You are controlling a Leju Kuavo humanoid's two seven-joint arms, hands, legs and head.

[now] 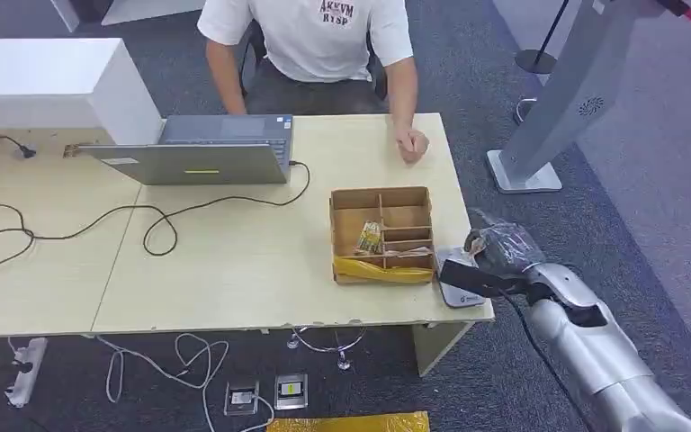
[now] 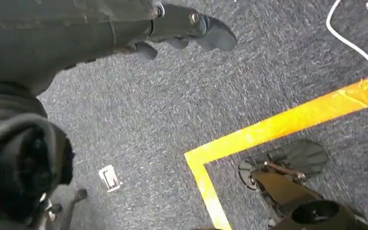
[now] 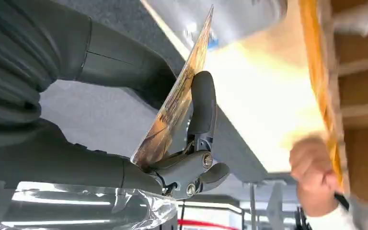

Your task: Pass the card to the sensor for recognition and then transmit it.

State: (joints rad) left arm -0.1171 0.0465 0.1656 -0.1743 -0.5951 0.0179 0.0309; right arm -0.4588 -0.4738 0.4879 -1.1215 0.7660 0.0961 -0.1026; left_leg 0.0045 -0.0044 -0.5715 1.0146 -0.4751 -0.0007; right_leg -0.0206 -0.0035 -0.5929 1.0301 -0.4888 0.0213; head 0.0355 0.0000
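Long pale wooden table, two sections butted together. A person in a white shirt sits at the far side, one fist resting on the tabletop.

Open grey laptop in front of them, black cable trailing across the wood. White box-like unit at the far left corner.

Cardboard divided tray near the right end, small packets in one compartment, yellow tape along its near wall.

Silver right arm comes up from the lower right; right hand (wrapped in clear plastic) sits at the table's right edge, just over a flat grey sensor pad at the near right corner.

Card, printed face, thin: pinched between thumb and a dark finger of the right hand, seen edge-on in the right wrist view, close above the table edge.

Left hand hangs over grey carpet with orange floor tape; fingers loosely apart, holding nothing.
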